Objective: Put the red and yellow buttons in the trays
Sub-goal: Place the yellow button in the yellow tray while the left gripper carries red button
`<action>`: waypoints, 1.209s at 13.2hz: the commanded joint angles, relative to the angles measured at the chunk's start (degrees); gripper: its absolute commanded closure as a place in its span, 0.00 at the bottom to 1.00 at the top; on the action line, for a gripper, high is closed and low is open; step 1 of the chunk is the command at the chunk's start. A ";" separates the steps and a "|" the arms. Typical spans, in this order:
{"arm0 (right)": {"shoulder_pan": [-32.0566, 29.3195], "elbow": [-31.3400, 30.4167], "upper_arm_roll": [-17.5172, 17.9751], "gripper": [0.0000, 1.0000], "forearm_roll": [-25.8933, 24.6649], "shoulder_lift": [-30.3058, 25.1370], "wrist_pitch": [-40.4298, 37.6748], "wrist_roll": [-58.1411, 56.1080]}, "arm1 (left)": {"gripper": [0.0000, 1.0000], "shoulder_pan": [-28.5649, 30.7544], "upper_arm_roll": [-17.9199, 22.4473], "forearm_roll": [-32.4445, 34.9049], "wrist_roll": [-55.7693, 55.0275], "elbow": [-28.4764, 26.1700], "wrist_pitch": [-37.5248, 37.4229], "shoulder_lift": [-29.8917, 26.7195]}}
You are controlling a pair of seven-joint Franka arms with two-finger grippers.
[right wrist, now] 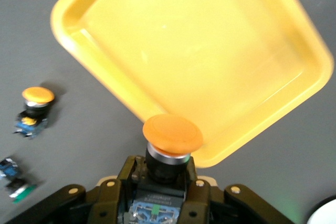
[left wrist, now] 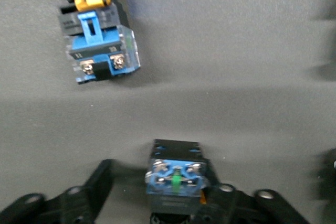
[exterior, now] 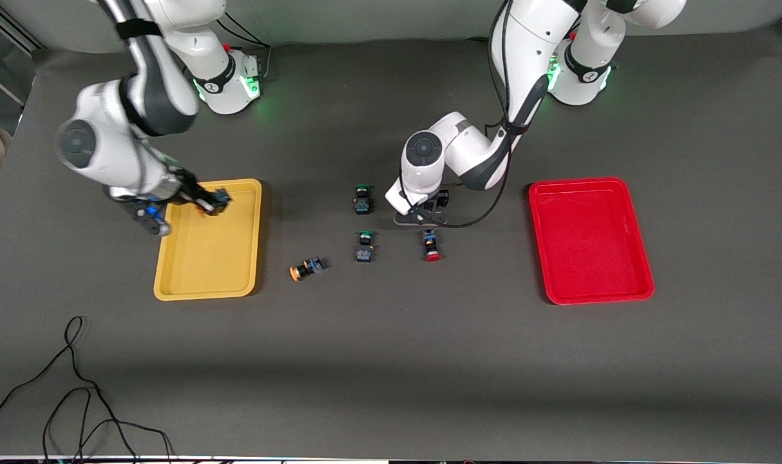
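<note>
Cables (exterior: 75, 399) lie nearest. Right gripper (exterior: 214, 201), over the yellow tray (exterior: 207, 283), is closed on a yellow button (right wrist: 172, 132). Left gripper (exterior: 423, 216), low beside the green buttons (exterior: 363, 199), is closing on a button (left wrist: 176, 179) too. Another yellow button (exterior: 306, 268) and a red button (exterior: 431, 245) lie between trays; red tray (exterior: 591, 293) waits. Buttons seem light and rigid; hold the square body.

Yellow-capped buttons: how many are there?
2. One yellow-capped button is in the right gripper, over the yellow tray; the other lies on the table beside that tray. The button under the left gripper hides its cap.
</note>
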 commanded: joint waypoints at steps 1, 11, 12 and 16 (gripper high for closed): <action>0.61 -6.59 -2.28 0.71 0.93 0.87 6.80 -6.45 | 1.00 -0.30 0.46 0.91 -2.90 1.31 -1.26 -0.67; 0.52 -12.25 -5.88 0.39 0.93 10.89 24.87 -14.72 | 1.00 16.98 0.11 -2.87 11.65 -6.13 -21.81 -22.70; 0.44 -12.16 -5.97 0.00 0.93 10.72 24.79 -14.55 | 1.00 20.85 0.20 -2.87 15.78 -7.72 -23.56 -25.08; 0.61 -8.40 -5.88 0.00 0.94 6.86 19.54 -12.62 | 1.00 37.20 0.46 -2.17 37.32 -9.49 -26.06 -25.03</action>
